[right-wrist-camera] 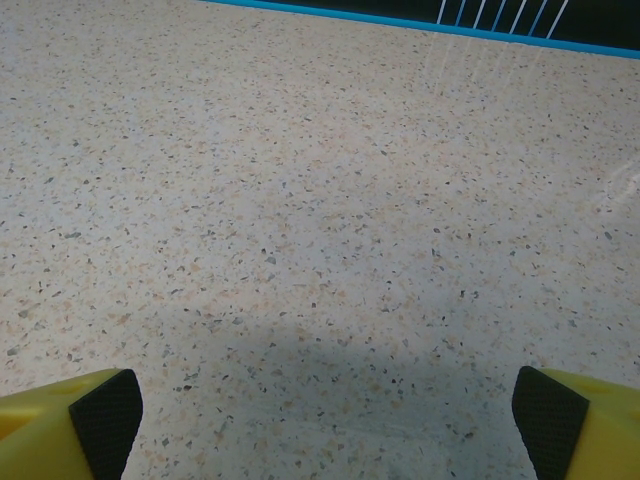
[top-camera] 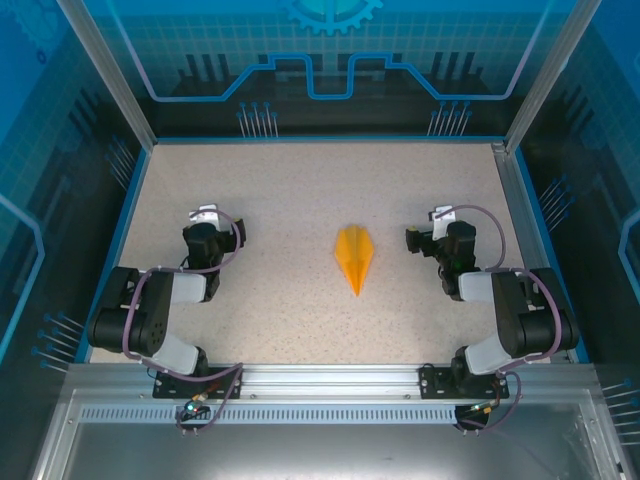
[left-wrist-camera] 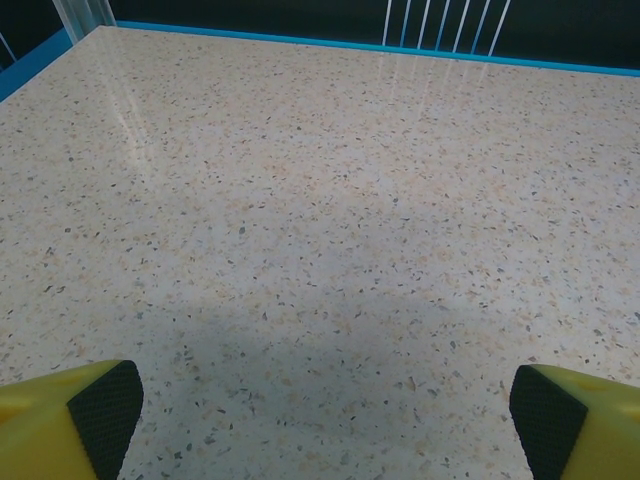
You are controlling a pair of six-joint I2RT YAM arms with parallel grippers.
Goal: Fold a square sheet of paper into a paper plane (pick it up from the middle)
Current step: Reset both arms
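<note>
One paper plane (top-camera: 353, 258), two arms (top-camera: 140, 315).

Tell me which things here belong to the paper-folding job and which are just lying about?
Job: narrow pointed orange-yellow paper plane; open left gripper; open right gripper.
Merely surroundings: speckled beige stone-look table; its blue edge strip.

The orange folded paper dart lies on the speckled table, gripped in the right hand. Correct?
No: the top external view shows the orange folded paper dart lying free on the speckled table, apart from the open right hand.
</note>
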